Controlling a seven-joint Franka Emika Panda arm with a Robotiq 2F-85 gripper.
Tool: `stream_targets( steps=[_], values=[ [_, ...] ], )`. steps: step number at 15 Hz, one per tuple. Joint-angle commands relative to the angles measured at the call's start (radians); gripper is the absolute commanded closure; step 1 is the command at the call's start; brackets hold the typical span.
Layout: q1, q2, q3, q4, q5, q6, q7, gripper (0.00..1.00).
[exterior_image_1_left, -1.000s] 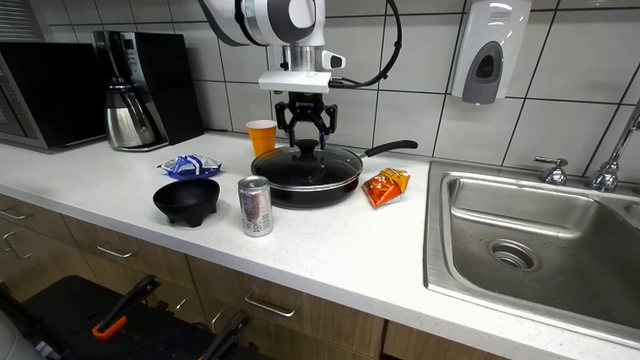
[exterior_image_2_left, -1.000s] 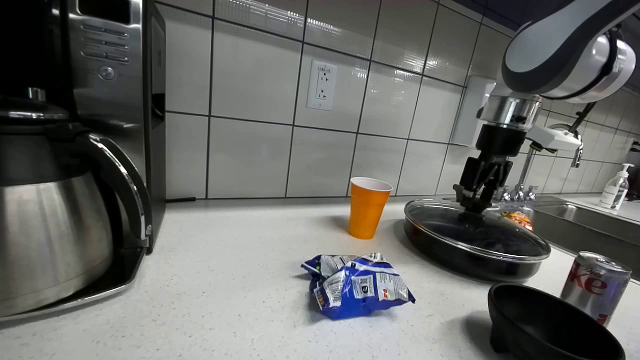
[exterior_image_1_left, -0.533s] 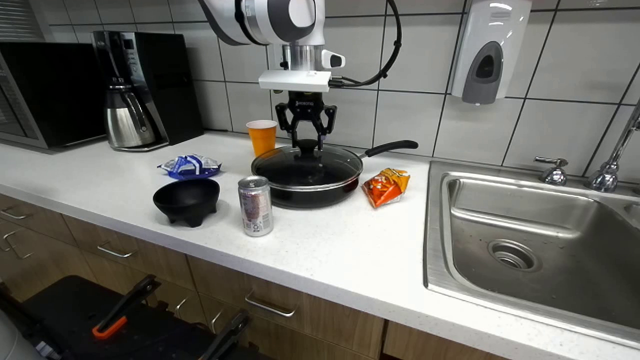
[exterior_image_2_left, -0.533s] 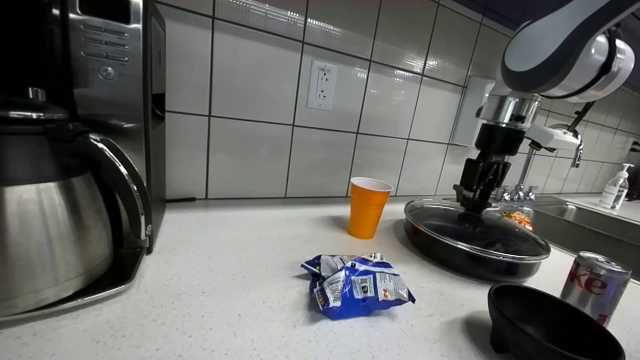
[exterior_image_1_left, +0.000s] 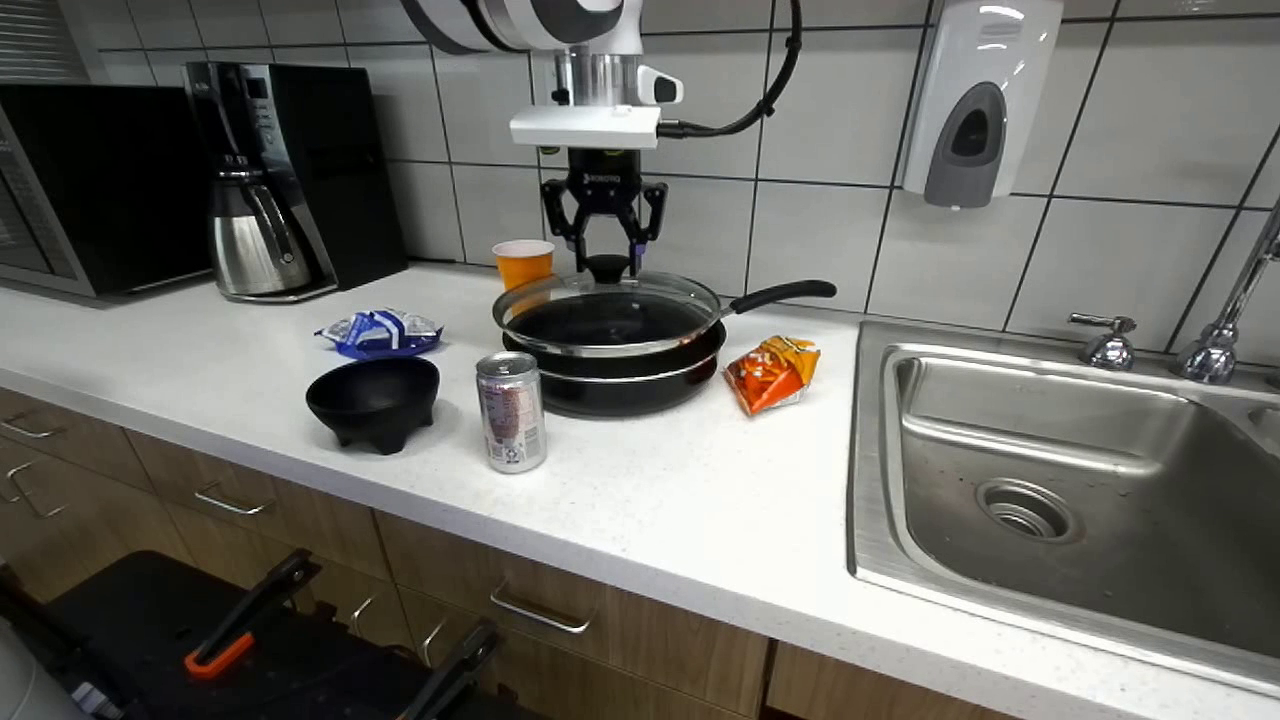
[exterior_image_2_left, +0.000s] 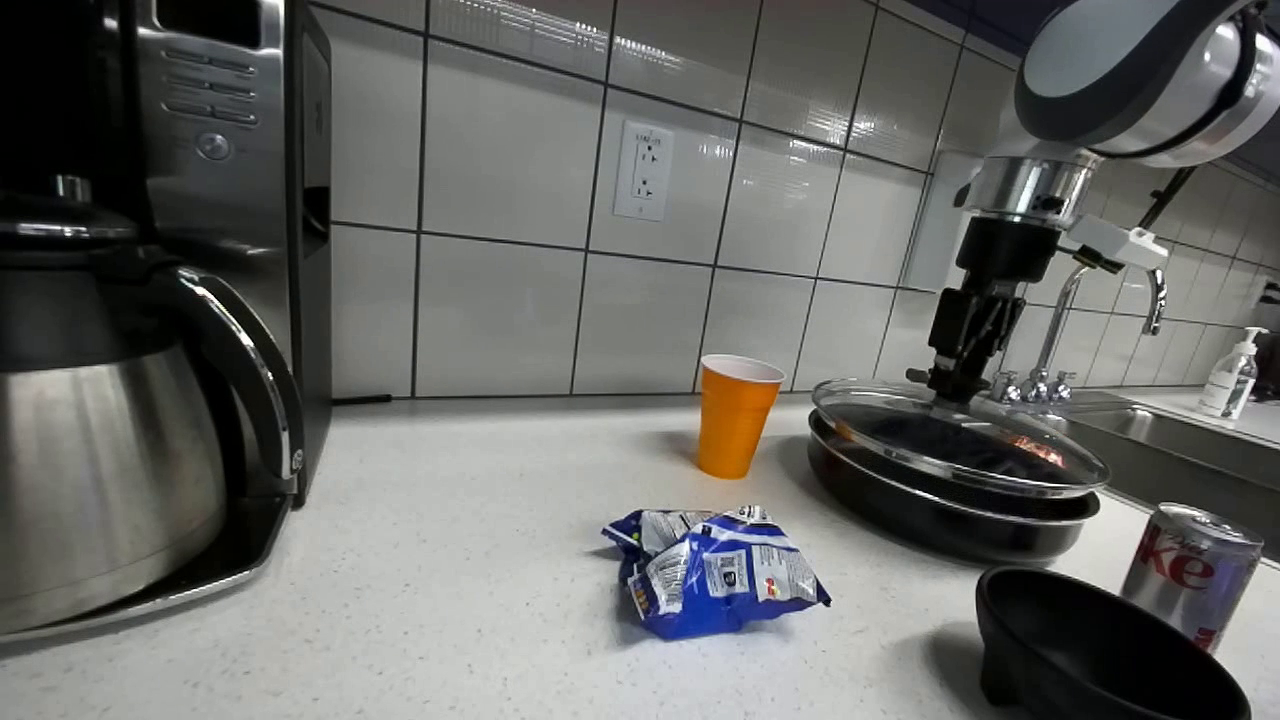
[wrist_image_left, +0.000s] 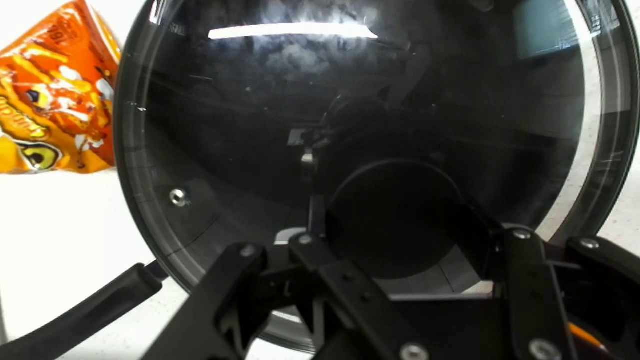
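Observation:
My gripper (exterior_image_1_left: 609, 264) is shut on the black round knob (wrist_image_left: 395, 220) of a glass lid (exterior_image_1_left: 605, 350), one finger on either side. Held just above a black frying pan (exterior_image_1_left: 640, 397), the lid leaves a narrow gap over the pan's rim in both exterior views. It looks slightly tilted. The pan rests on the white counter with its black handle (exterior_image_1_left: 785, 294) towards the sink side. In the wrist view the glass covers most of the picture, and the pan's inside is dark behind it.
An orange cup (exterior_image_2_left: 738, 420) stands behind the pan, near the tiled wall. Close around are a silver can (exterior_image_1_left: 511, 415), a black footed bowl (exterior_image_1_left: 375, 395), a blue snack bag (exterior_image_2_left: 715, 575) and an orange snack bag (exterior_image_1_left: 775, 375). A steel sink (exterior_image_1_left: 868, 470) and a coffee maker (exterior_image_1_left: 340, 190) flank them.
The fingers have closed onto the knob. Since half a second ago my gripper has risen, lifting the lid off the pan, which has stayed in place.

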Motion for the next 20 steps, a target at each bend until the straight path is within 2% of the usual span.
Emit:
stream_targets(
  steps=[1, 5, 10, 20],
  values=[
    [-0.025, -0.095, 0.015, 0.006, -0.008, -0.084, -0.04, 0.61],
    [-0.028, -0.156, 0.001, -0.007, -0.005, -0.128, -0.028, 0.61],
    [-0.05, -0.242, -0.029, -0.062, -0.009, -0.179, -0.074, 0.61],
    [-0.118, -0.395, -0.134, -0.23, -0.09, -0.181, -0.082, 0.61]
  ],
)
